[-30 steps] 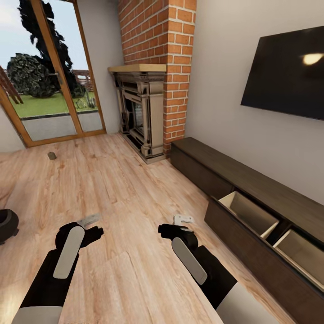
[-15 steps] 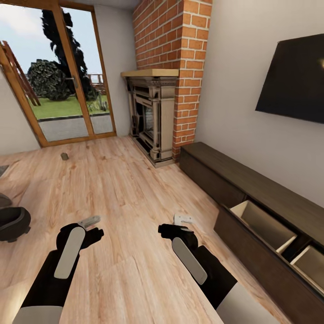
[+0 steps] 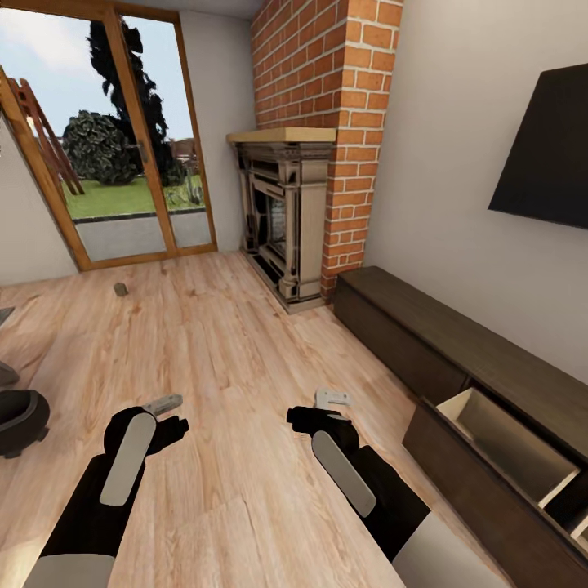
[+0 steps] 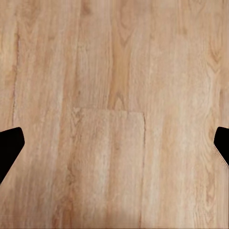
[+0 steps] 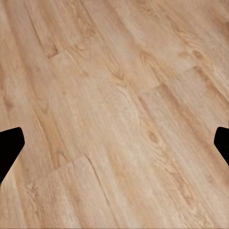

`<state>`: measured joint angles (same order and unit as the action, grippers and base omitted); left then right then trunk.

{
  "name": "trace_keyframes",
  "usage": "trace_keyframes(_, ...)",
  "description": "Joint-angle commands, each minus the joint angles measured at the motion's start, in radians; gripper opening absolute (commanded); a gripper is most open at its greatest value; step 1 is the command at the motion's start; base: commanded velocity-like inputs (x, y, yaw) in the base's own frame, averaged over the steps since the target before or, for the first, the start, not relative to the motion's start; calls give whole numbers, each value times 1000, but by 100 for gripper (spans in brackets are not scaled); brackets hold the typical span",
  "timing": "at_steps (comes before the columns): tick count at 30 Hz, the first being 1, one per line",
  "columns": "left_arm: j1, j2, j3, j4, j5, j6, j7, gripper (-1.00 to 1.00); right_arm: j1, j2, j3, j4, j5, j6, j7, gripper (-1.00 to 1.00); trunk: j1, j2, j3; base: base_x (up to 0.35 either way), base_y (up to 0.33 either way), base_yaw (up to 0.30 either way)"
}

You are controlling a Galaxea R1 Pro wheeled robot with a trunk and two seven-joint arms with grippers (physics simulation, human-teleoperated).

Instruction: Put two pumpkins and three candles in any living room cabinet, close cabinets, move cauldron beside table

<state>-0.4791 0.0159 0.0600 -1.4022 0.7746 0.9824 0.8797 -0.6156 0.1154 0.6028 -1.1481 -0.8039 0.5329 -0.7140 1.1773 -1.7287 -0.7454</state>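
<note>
Bright, even daylight from the glass door (image 3: 122,163); soft shadows.

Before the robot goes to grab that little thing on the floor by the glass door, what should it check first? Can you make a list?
1. Left gripper open, nothing held: ok.
2. Right gripper open, nothing held: ok.
3. Small brown object in sight on the floor near the glass door: ok.
4. Is it really a candle: cannot tell, too small.
5. Cabinet has an open drawer ready: ok.
6. Cauldron next to a table: cannot tell.
</note>
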Motion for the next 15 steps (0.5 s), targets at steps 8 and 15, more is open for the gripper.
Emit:
trace_keyframes(8,-1,1,0,9,9,2,9,100,-1,0,2,-1,-7,2,-8,100,1,0,6,332,0,175)
trace_keyframes(15,-1,0,-1,40,8,0,7,100,-1,0,2,-1,-8,1,-8,100,1,0,14,332,0,210)
